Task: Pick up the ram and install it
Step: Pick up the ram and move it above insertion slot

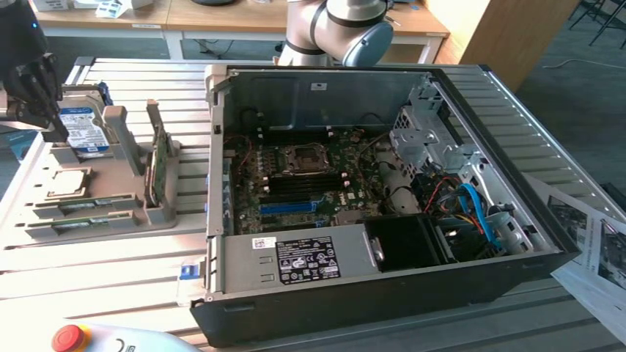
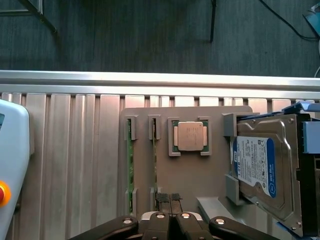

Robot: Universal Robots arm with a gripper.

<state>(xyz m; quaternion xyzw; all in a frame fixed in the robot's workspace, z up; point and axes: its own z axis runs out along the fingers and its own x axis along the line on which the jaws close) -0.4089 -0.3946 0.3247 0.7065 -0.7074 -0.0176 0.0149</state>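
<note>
I am looking across the slatted metal table [image 1: 98, 271], which is carrying everything, and the open black computer case [image 1: 391, 293] is lying on its side over most of it, towards the exterior view's right. Inside the case the motherboard [image 1: 338, 187] is facing up. The grey parts tray [image 1: 117, 224] is sitting on the table just beside the case, on the exterior view's left. A hard drive [image 2: 260, 165] with a blue and white label is leaning in a holder at one end of the tray. My gripper [image 2: 168, 196] is hanging over the tray with its two black fingertips pressed together and nothing between them. It is hovering near one end of the ram slots, apart from the boards. A taller green card [image 1: 157, 172] is standing on edge in the tray's slot nearest the case. The ram [image 2: 155, 165] is sitting on edge in its own narrow tray slot, right beside the processor pocket, and it is the stick closest to my fingertips. A second stick [image 2: 130, 165] is resting parallel to it in the next slot, towards the tray's outer edge. The processor [image 2: 190, 136] is lying flat in its square pocket between the ram and the hard drive.
</note>
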